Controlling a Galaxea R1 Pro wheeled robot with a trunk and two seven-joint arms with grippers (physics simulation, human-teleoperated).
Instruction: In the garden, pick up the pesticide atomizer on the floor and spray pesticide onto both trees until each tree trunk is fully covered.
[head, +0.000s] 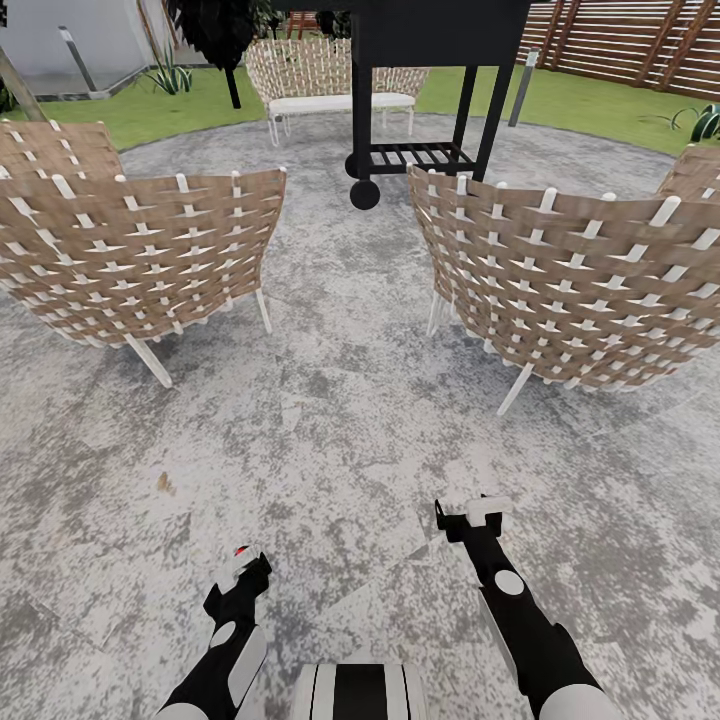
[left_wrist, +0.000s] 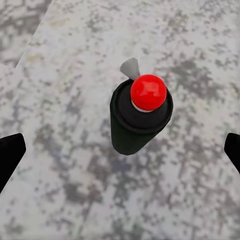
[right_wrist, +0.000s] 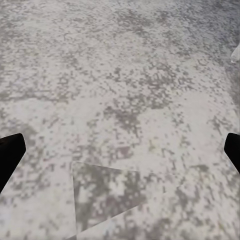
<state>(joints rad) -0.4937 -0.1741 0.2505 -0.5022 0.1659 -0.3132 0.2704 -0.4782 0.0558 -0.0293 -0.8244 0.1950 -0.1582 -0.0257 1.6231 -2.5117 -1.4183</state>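
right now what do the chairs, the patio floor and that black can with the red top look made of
Chairs: woven tan strapping on thin white frames, matte, probably wicker or synthetic.
Patio floor: mottled grey stone or concrete, from the blotchy pattern.
Can: smooth black body, glossy red button with highlights, likely plastic.

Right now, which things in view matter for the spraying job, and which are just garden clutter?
For the job:
- atomizer, black with a red top, on the paving, under the left gripper

Clutter:
- woven chairs
- black grill cart
- woven bench

Atomizer (left_wrist: 140, 112) stands on patio (head: 330, 420), apparently below left claw (head: 240, 570).
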